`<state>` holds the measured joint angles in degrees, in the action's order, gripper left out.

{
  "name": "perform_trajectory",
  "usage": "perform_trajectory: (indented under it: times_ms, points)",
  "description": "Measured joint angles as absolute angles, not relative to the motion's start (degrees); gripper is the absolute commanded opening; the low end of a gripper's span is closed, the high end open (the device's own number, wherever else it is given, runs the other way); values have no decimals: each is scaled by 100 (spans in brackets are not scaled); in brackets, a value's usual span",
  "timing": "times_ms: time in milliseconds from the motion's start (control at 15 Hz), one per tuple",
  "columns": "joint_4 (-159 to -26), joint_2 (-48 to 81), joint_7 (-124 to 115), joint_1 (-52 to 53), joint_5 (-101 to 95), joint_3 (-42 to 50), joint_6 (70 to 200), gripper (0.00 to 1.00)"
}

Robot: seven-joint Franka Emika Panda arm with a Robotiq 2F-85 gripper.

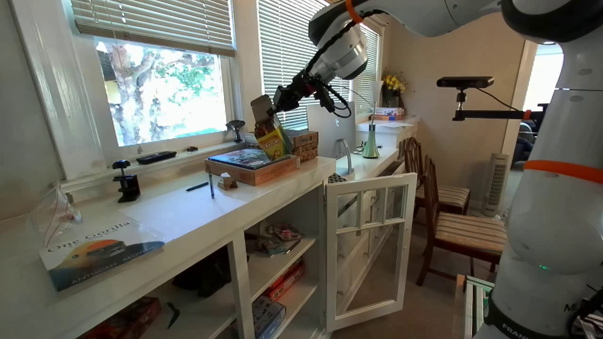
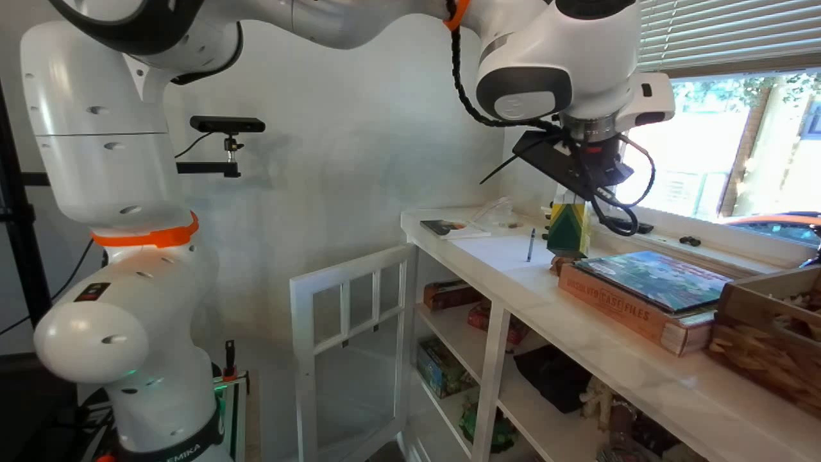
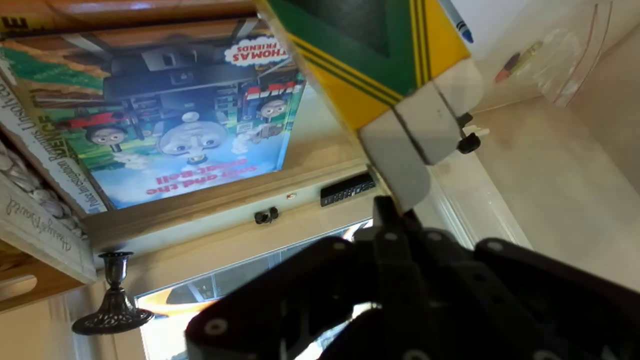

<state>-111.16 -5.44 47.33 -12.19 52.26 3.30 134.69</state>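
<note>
Gripper [image 3: 396,209] clenched on one flap of the Crayola crayon box [image 1: 273,143], above the counter [image 2: 545,299], near the Unsolved Case Files box [image 2: 632,309]; long axis steep, tilted, open end up; base contact unclear. Counter's front edge close by; widest room over the white paper [image 1: 174,212]. Farther: window sill [image 1: 214,148], One Gorilla paperback [image 1: 96,254].

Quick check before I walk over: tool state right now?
Tool: closed, holding the crayon box by a flap.
</note>
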Motion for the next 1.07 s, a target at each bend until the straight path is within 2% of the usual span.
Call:
perform_trajectory:
  times_ms: [1067]
  points:
    - [-12638, -1289, 5965, -773, 5579, 980, 13373, 0]
